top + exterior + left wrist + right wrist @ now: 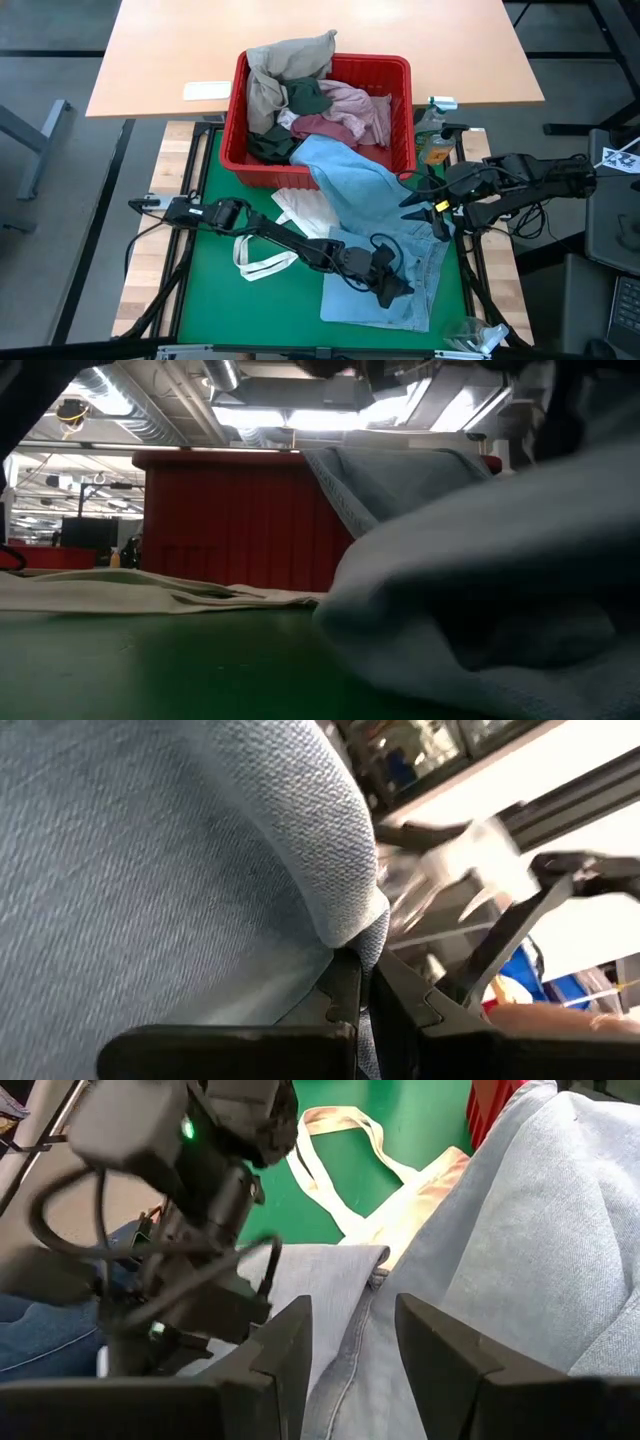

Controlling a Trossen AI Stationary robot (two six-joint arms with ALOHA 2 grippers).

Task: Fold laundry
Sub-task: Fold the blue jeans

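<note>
A light blue garment (370, 200) hangs from the near rim of the red basket (400, 70) and spreads over the green mat (215, 290). It fills the low view's right (480, 560). My left gripper (395, 292) reaches across the mat from the left and is shut on this garment (180, 870) near its near right part. My right gripper (408, 197) hovers open above the garment's right side (540, 1210), touching nothing. Beige-khaki (285, 60), dark grey-green (305, 98), pink (360, 105) and maroon (320, 128) pieces lie heaped in the basket. My left gripper pinches a rounded fold of the light blue garment (352, 935) between its two fingers (400, 990). The fingers come nearly level from the table's left, slanting toward the near right. The cloth bulges out beyond the fingertips. The rest lies on the mat and over the basket rim.
A white tote bag (300, 210) with loop handles (260, 262) lies on the mat under the blue garment's left edge, also in the right wrist view (400, 1200). Bottles (435, 140) stand right of the basket. Bare mat lies at the near left.
</note>
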